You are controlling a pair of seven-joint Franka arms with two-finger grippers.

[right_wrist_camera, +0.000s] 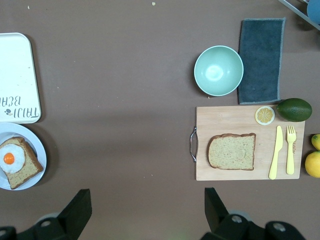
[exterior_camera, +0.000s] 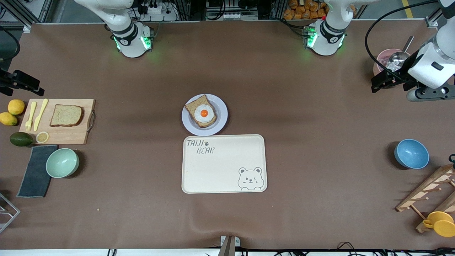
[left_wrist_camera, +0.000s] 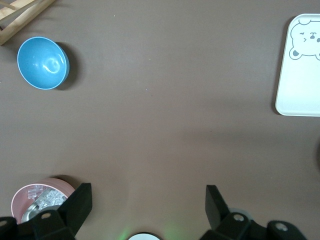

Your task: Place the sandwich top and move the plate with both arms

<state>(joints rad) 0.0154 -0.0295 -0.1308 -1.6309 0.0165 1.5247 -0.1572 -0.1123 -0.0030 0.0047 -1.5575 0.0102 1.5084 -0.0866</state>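
Note:
The sandwich top [exterior_camera: 66, 115] [right_wrist_camera: 232, 151], a plain brown slice, lies flat on a wooden cutting board [exterior_camera: 71, 137] at the right arm's end of the table. At mid-table the pale round plate [exterior_camera: 221, 120] [right_wrist_camera: 41, 161] carries a bread slice with a fried egg [exterior_camera: 203, 113] [right_wrist_camera: 12, 160]. My right gripper [exterior_camera: 32, 87] [right_wrist_camera: 147, 192] hangs open and empty high over the table beside the board. High over the pink bowl [exterior_camera: 384, 57] at the left arm's end, my left gripper [exterior_camera: 376, 83] [left_wrist_camera: 147, 190] is open with nothing in it.
A cream bear tray [exterior_camera: 224, 163] [left_wrist_camera: 300, 75] lies just nearer the camera than the plate. On and round the board are a yellow knife and fork [exterior_camera: 35, 114], lemons [exterior_camera: 16, 106], an avocado [exterior_camera: 20, 139], a green bowl [exterior_camera: 62, 162] and a grey cloth [exterior_camera: 35, 174]. A blue bowl [exterior_camera: 411, 153] and a wooden rack [exterior_camera: 432, 192] are at the left arm's end.

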